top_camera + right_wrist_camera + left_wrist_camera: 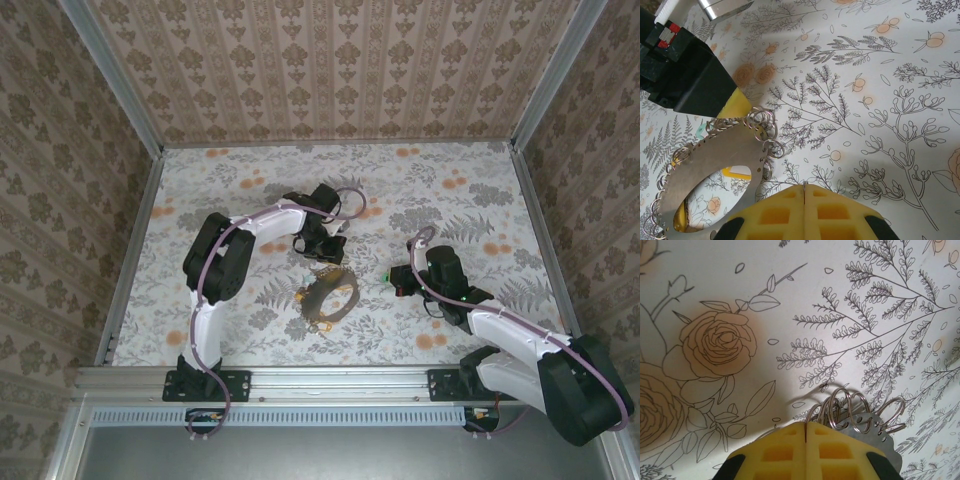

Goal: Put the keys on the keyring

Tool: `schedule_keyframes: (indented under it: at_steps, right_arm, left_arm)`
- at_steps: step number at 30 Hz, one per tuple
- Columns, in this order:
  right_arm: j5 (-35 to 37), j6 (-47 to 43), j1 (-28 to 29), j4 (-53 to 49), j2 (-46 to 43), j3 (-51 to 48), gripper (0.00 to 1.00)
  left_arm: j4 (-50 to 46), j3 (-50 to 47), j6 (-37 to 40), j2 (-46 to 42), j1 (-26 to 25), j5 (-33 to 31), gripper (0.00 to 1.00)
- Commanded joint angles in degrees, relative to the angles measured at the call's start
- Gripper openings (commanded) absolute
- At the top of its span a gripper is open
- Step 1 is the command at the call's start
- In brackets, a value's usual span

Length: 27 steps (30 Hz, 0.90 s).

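My left hand (322, 245) reaches out to the middle of the surface (470, 200), a white sheet printed with ferns and orange roses. Its tips come down on the far rim of the keyring (325, 290), which lies flat between my two arms.

From the left wrist, the yellow pads of that hand (805, 429) are pressed together with only a seam between them. Just past the tips are a cluster of small wire loops and the grey metal band of the keyring (865, 422), which is punched with holes. I cannot tell whether a loop is pinched between the pads.

My right hand (402, 281) is off to the right of the keyring and apart from it. Its pads (790, 210) are closed flat against each other. A green key (388, 276) sits right at its tips in the top view, but I cannot tell whether I am gripping it.

From the right wrist, the keyring (715, 152) lies at the lower left, its edge fringed with little rings. A yellow piece (736, 173) shows through its opening. The tip of my left hand (736, 106) touches its upper edge.
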Motion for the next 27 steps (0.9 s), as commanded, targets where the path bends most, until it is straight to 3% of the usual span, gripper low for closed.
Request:
schedule_keyframes:
  at_steps: [1,6,17,21,27]
  right_arm:
    - [1.33,1.72,-0.36,-1.35,-0.26,1.23,0.0]
    - [-0.13,2.49,-0.38,-4.01,-1.12,2.08,0.03]
    - [-5.21,3.22,-0.2,-8.45,-5.73,2.26,0.36]
    - [-11.31,-0.12,-0.03,-5.33,-8.64,3.74,0.43]
    - [-23.8,-6.44,0.06,-0.39,-11.39,7.94,0.43]
  left_arm:
    - [-0.34,-1.0,0.63,-0.68,-0.14,0.55,0.0]
    - [-0.51,-2.14,2.78,-3.75,0.28,-0.15,0.0]
    - [7.57,-11.86,13.97,-20.96,0.02,0.62,0.0]
    - [11.59,-16.56,17.3,-27.87,-0.44,2.73,0.0]
    - [19.28,-23.99,20.41,-39.02,-1.94,5.31,0.0]
